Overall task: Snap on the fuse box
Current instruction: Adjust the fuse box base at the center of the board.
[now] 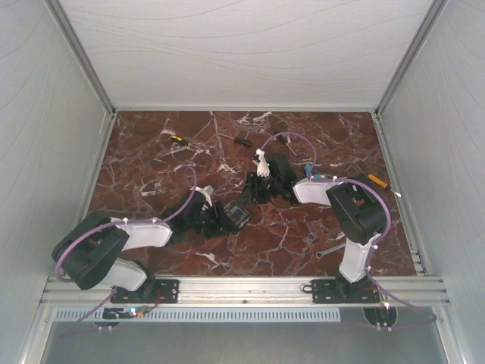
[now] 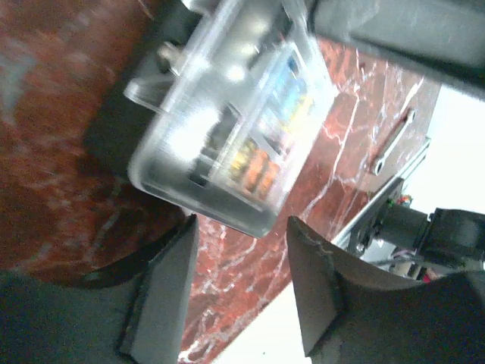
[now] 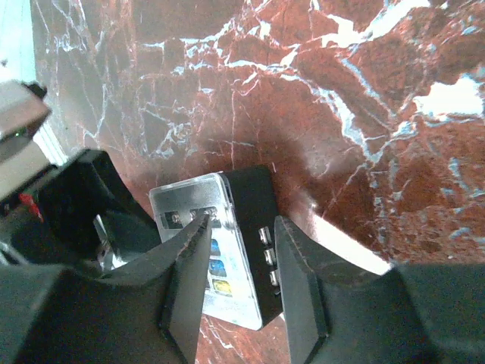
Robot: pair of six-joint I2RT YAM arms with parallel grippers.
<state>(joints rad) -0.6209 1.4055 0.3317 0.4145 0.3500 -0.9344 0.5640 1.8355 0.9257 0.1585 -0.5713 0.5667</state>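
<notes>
The fuse box (image 1: 237, 216) is a small black box with a clear lid over blue and orange fuses, and it lies on the red marble table (image 1: 151, 159). My left gripper (image 1: 221, 218) is open at its left side. In the left wrist view the box (image 2: 227, 129) sits just beyond the open gripper (image 2: 241, 227), not between its fingertips. My right gripper (image 1: 250, 196) is open just behind the box. In the right wrist view the gripper (image 3: 242, 226) straddles the box (image 3: 246, 227), one finger over the clear lid and one beside the black body's metal terminals.
Two black-handled screwdrivers (image 1: 176, 139) (image 1: 242, 140) lie at the back. An orange-tipped tool (image 1: 377, 180) lies at the right. A metal wrench (image 1: 330, 250) lies near the right arm's base and also shows in the left wrist view (image 2: 394, 140). White walls enclose the table.
</notes>
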